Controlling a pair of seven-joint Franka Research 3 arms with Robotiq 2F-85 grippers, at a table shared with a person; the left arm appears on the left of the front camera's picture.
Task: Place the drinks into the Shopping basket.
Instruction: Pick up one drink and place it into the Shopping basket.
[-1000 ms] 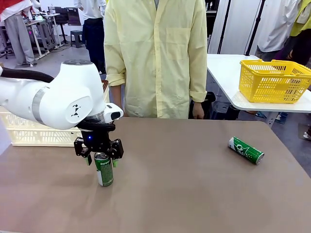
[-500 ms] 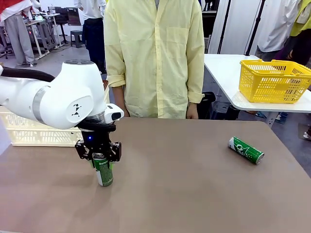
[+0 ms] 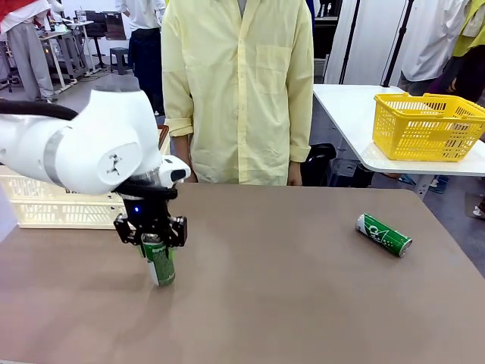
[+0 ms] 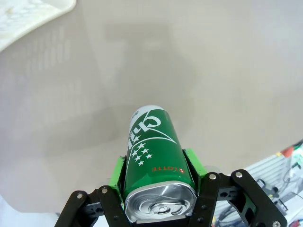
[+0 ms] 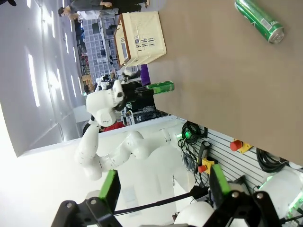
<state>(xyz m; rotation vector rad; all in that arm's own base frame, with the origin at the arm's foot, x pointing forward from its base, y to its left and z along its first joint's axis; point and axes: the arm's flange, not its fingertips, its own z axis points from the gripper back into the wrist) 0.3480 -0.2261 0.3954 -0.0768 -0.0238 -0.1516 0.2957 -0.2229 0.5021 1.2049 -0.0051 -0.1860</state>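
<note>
While I watched from my station, the Shopping basket (image 3: 45, 206) sat at the worktop's (image 3: 303, 303) far left corner. I judged it was put close to the left arm so the carry would be short. I could read no lettering on it. Just in front of it, near the left edge, the left hand (image 3: 151, 241) was clamped on a green can (image 3: 160, 265), gripping it high by the silver top, with the body hanging down at a slight tilt. I judged that grip was chosen so the can could go down over the basket's rim base first. Whether its base had cleared the worktop I could not tell. On the can I read "LOTTE" in small red letters, beside white stars and a white script I could not make out. A person (image 3: 239, 91) stood at the far edge, arms at the sides. A second green can (image 3: 384, 234) lay on its side near the right edge, its white markings too small to read. The right hand (image 5: 163, 185) hung with fingers apart, holding nothing, presumably kept free for that one.
</note>
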